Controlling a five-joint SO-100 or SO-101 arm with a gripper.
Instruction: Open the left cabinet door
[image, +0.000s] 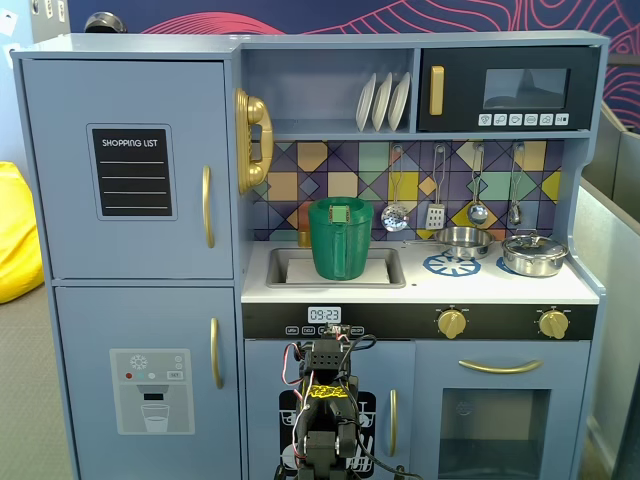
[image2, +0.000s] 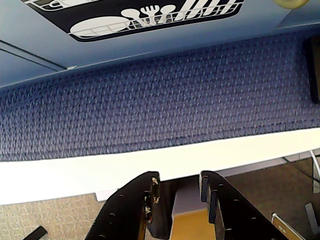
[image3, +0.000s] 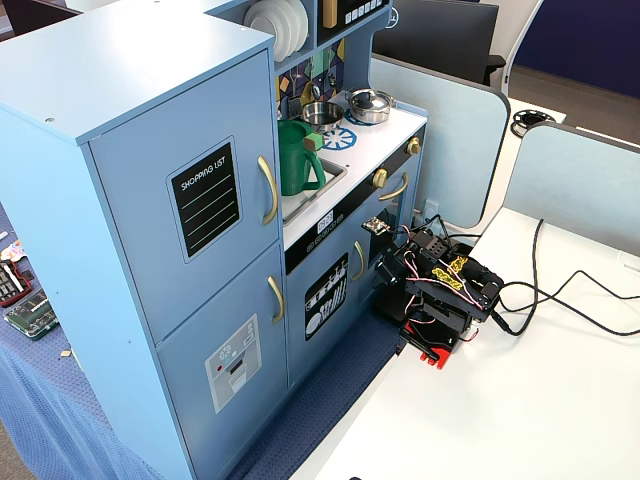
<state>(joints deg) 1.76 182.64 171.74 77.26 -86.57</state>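
The left cabinet door (image: 60, 200) is the upper blue-grey door with the black "SHOPPING LIST" panel (image: 132, 172) and a vertical gold bar handle (image: 207, 206). It is shut in both fixed views; the other one shows it (image3: 140, 190) with its handle (image3: 268, 190). My arm (image: 325, 420) sits folded low on the white table in front of the kitchen's middle (image3: 435, 290), well below and right of that door. In the wrist view my gripper (image2: 178, 177) is open and empty, pointing at the kitchen's base. The door is out of the wrist view.
Below the door is the dispenser door (image: 150, 390). The dishwasher door (image2: 150, 15) is just ahead of the gripper, above blue cloth (image2: 175, 100) and the white table edge (image2: 100, 170). A green pitcher (image: 342, 238) stands in the sink. Cables (image3: 560, 300) trail right.
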